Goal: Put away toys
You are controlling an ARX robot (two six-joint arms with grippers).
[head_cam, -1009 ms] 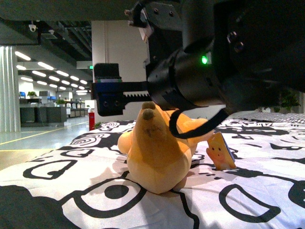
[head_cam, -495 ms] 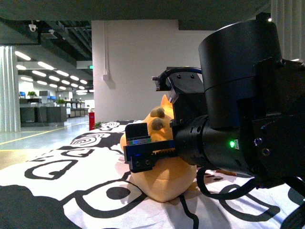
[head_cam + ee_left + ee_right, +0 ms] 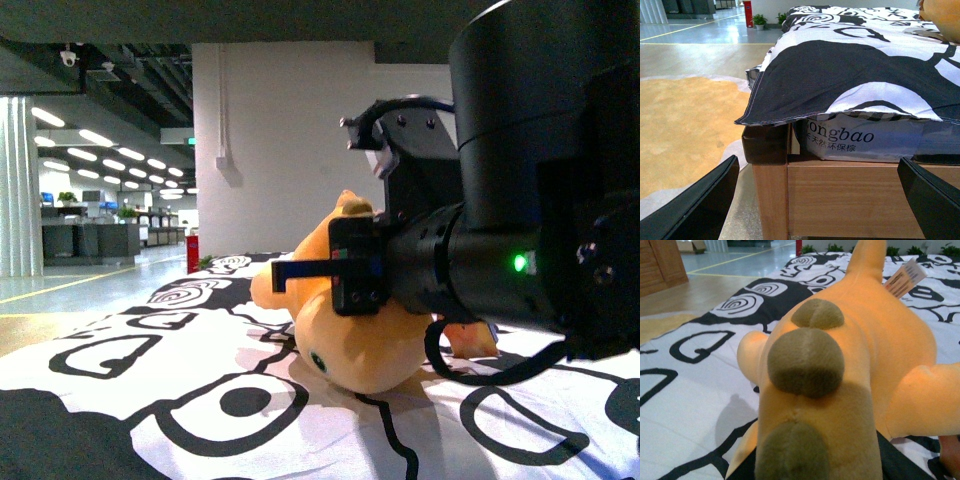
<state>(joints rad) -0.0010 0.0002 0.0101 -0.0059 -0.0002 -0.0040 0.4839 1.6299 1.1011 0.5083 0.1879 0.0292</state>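
Observation:
The plump orange-yellow plush animal lies on the black-and-white patterned bedspread, head down toward me. My right gripper is shut on it, the black jaws pinching its body. In the right wrist view the plush animal fills the frame, with brown pads along its back and a tag at its far end. My left gripper is open and empty, its black fingers spread low before the bed's wooden frame.
A flat orange toy lies on the bedspread behind the arm. The bedspread's corner overhangs a mattress printed with text. Open floor lies beside the bed. A white wall stands behind.
My right arm has shifted right and the plush animal has turned and tilted a little, gripped by the jaws.

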